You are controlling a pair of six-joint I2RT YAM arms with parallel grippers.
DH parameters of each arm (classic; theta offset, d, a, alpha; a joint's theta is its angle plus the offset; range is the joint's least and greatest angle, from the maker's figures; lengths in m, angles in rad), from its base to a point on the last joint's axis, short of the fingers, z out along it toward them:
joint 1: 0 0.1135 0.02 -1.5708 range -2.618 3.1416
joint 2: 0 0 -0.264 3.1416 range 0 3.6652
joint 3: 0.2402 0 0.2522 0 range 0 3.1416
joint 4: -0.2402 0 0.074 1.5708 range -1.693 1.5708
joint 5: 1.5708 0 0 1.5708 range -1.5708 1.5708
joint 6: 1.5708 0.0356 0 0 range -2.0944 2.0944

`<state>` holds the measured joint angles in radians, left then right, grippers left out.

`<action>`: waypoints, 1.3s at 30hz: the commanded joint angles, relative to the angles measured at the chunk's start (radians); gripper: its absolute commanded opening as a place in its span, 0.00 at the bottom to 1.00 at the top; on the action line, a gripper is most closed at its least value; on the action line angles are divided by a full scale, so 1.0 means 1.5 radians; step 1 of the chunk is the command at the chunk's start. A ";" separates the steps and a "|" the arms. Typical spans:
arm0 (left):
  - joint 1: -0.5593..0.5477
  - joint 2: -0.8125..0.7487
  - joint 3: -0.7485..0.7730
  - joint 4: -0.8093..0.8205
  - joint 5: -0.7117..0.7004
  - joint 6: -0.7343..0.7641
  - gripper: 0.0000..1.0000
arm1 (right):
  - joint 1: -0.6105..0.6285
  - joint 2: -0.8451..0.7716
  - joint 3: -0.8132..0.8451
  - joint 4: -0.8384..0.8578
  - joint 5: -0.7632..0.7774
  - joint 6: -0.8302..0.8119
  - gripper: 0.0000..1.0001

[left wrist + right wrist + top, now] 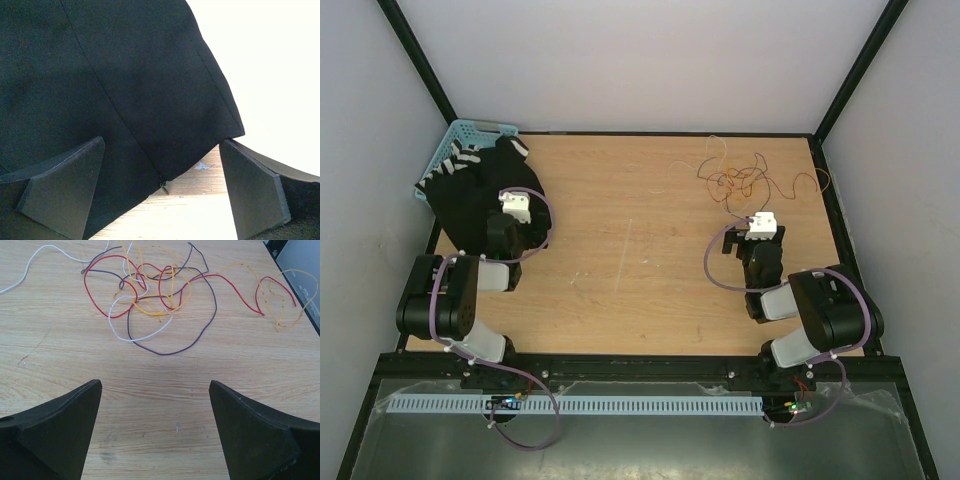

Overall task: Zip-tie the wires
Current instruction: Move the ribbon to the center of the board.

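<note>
My right arm (820, 310) is folded at the elbow and reaches forward low over the table (620, 260). The right jaws are spread wide with nothing between them, and their dark fingers (65, 435) frame bare wood. My left arm (440, 300) is bent much the same way on the other side. The left jaws are also spread wide, fingers (60, 190) well apart, pointing into a black cloth (100, 75) that fills the view ahead and to their left. Its hem, with a small zip pull (163, 187), hangs between the fingers ungripped; I cannot tell whether the left finger touches the fabric.

Ahead of the right jaws there is open wood as far as the wires (150, 300). Off to the right, the table's dark edge frame (300, 270) runs near the outermost loops. Past the cloth, beyond the left jaws, a blue basket (460, 140) sits at the table's corner.

The wires lie flat on the table, ahead of the right jaws and apart from them. They are a loose tangle of thin red, orange-yellow, dark purple and white strands crossing in loops, densest straight ahead. One white strand trails off left, while red and orange loops stretch right toward the edge.
</note>
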<state>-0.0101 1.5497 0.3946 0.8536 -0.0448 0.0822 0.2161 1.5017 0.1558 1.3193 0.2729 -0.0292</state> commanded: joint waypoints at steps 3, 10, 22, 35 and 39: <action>0.003 -0.008 0.003 0.011 0.011 -0.002 0.99 | -0.001 -0.004 0.006 0.007 -0.010 -0.002 0.99; -0.044 -0.177 0.108 -0.259 -0.089 -0.021 0.99 | -0.001 -0.050 -0.029 0.032 -0.012 -0.003 0.99; -0.060 -0.234 0.335 -0.525 0.285 -0.287 0.99 | 0.000 -0.202 0.207 -0.537 -0.081 0.086 0.99; -0.248 -0.073 0.407 -0.646 0.226 -0.301 0.99 | 0.000 -0.057 0.424 -0.745 -0.139 0.095 0.99; -0.295 -0.028 0.426 -0.655 0.163 -0.287 0.99 | 0.000 0.033 0.497 -0.754 -0.139 0.099 0.98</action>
<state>-0.4057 1.4693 0.9745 -0.1032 0.2916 -0.3649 0.2161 1.4574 0.8066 0.2424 0.0860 0.0998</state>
